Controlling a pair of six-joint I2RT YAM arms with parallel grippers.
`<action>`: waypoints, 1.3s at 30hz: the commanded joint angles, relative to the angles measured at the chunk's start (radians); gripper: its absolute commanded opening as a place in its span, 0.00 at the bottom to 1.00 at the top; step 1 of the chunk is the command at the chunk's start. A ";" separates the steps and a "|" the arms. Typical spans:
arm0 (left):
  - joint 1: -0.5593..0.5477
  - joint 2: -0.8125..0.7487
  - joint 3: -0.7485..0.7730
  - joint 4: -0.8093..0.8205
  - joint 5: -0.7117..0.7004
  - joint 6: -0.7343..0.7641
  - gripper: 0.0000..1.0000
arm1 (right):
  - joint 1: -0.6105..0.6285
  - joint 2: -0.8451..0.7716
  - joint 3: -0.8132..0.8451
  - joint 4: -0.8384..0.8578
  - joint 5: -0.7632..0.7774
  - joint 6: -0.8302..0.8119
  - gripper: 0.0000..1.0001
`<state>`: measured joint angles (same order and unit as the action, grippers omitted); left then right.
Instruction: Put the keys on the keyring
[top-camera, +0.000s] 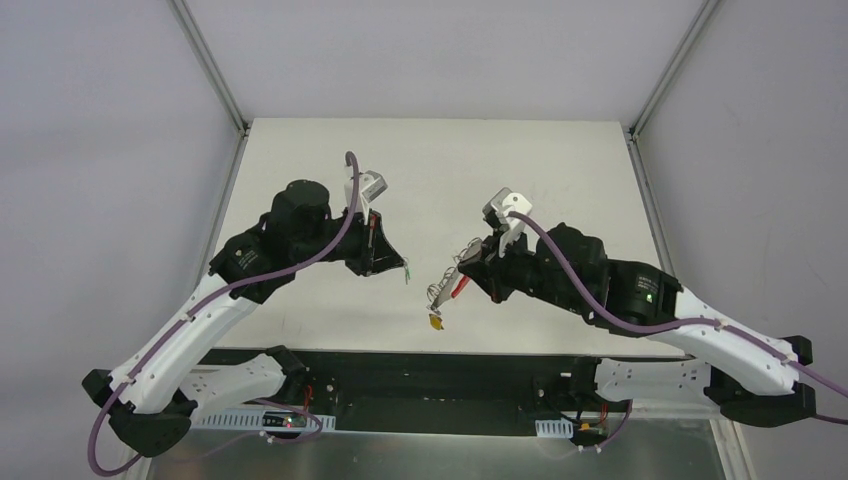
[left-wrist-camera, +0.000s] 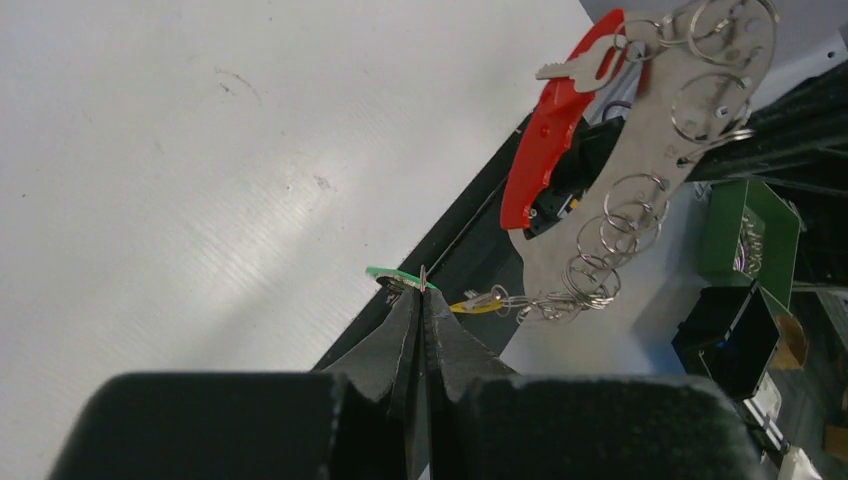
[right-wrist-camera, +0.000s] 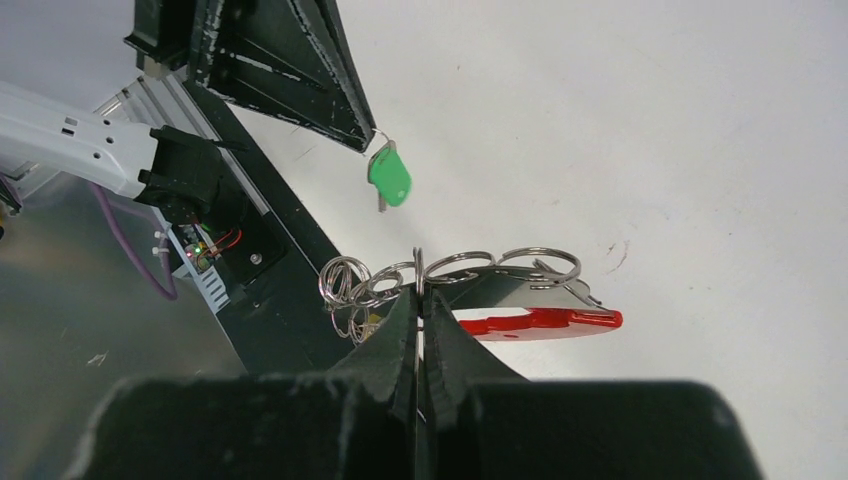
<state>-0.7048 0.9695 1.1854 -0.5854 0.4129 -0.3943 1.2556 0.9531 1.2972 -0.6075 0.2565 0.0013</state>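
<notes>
Left wrist view shows you the left gripper (left-wrist-camera: 422, 292) with its jaws pressed together, no gap visible between them, pinching the green-tagged key (left-wrist-camera: 395, 277) right at the fingertips. The keyring (left-wrist-camera: 660, 140) sits beyond and to the right of those tips, apart from them. It is a grey plate with a bright red part (left-wrist-camera: 555, 130) along one side and a row of wire rings (left-wrist-camera: 600, 240) down the grey side. The yellow-tagged key (left-wrist-camera: 478, 303) hangs off the end of the keyring nearest the left gripper. A silver key (left-wrist-camera: 585, 65) lies across the red part at the keyring's far end.

In the right wrist view, the right gripper (right-wrist-camera: 420, 292) is also fully closed. Its tips clamp one wire ring in the middle of the row, so the keyring is held edge-on, red part to the right of the tips. From here you see the green-tagged key dangling by its small loop from the left gripper's tips, above the keyring and slightly left of the clamped ring, not touching it.

From the top external view, both grippers are held above the white table (top-camera: 560, 170), near its front edge. The green-tagged key lies just left of the keyring, with a clear gap between them. The yellow-tagged key hangs below the keyring.
</notes>
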 joint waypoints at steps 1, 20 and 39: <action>0.010 -0.049 0.048 -0.006 0.084 0.115 0.00 | 0.003 0.008 0.058 0.064 -0.007 -0.098 0.00; 0.010 -0.177 0.015 0.228 0.272 0.218 0.00 | 0.003 -0.008 -0.032 0.277 -0.199 -0.438 0.00; 0.010 -0.154 0.034 0.243 0.369 0.256 0.00 | 0.021 0.030 -0.080 0.454 -0.310 -0.668 0.00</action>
<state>-0.7048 0.8204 1.1942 -0.3988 0.7334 -0.1707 1.2655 0.9825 1.1999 -0.2703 -0.0242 -0.6281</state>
